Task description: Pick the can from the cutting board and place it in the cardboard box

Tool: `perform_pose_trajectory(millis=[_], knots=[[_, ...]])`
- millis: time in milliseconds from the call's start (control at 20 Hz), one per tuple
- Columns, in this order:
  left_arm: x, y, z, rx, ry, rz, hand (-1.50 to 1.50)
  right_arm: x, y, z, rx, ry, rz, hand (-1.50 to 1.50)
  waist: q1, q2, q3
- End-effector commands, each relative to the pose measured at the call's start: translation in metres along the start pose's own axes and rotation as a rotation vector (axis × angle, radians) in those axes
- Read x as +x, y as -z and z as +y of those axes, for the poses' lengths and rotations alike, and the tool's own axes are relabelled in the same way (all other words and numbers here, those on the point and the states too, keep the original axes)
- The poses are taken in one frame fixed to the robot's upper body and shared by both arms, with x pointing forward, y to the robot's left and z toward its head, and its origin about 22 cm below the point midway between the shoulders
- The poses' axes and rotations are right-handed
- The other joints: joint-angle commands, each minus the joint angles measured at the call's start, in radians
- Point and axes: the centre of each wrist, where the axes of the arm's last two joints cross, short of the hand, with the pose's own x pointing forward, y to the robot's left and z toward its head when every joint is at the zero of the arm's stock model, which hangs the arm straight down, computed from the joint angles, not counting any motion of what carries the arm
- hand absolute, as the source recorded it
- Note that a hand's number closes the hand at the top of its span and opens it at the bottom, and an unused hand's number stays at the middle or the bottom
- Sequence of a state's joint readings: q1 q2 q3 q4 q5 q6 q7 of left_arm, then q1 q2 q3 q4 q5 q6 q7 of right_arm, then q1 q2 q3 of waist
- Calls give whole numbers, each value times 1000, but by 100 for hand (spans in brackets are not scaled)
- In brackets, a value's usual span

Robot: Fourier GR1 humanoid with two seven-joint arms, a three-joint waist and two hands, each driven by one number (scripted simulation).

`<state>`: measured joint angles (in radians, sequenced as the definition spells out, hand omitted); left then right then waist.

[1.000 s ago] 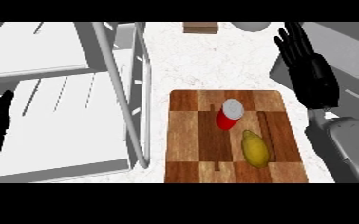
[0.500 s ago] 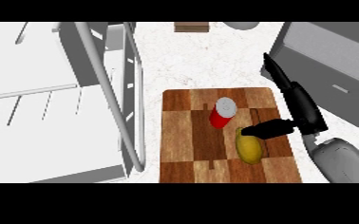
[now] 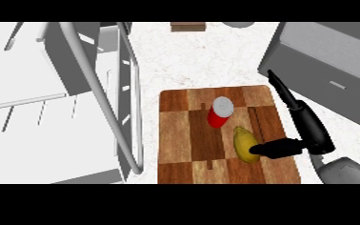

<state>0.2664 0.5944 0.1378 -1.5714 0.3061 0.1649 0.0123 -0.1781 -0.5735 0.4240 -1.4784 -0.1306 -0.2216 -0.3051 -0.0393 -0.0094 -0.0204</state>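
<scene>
Right hand (image 3: 306,126) over the cutting board's (image 3: 179,145) right edge, fingers straight, thumb out toward the yellow lemon-shaped fruit (image 3: 243,144), holding nothing. Red can (image 3: 220,113) with silver lid upright mid-board, apart from the hand; the fruit lies between them, just beside the can. Board is checkered wood on a white speckled bench (image 3: 197,57). Grey wire rack (image 3: 105,86) on the left.

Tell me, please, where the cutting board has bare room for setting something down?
The cutting board is bare along its left strip and its near left corner, left of the can. The far right corner is bare too. It is crowded right of centre: the can, the yellow fruit and the right hand sit close together there.
</scene>
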Motion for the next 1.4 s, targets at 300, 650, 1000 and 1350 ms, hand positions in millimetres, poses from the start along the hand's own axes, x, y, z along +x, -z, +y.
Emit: perform_pose_trajectory(millis=[300, 650, 1000, 1350], knots=[[8, 26, -32, -42, 227, -76, 0, 30, 23, -37, 324, -413, 144, -150, 8, 14, 16], [19, 30, -42, -67, 223, -73, 0, 55, 54, -29, 535, -530, 299, -150, 28, 14, 17], [11, 30, -35, -122, 222, -50, 0, 55, 68, -12, 555, -558, 375, -150, 40, 14, 17], [13, 31, -21, -221, 286, -35, 0, 57, 74, 0, 579, -553, 395, -150, 58, 8, 14]])
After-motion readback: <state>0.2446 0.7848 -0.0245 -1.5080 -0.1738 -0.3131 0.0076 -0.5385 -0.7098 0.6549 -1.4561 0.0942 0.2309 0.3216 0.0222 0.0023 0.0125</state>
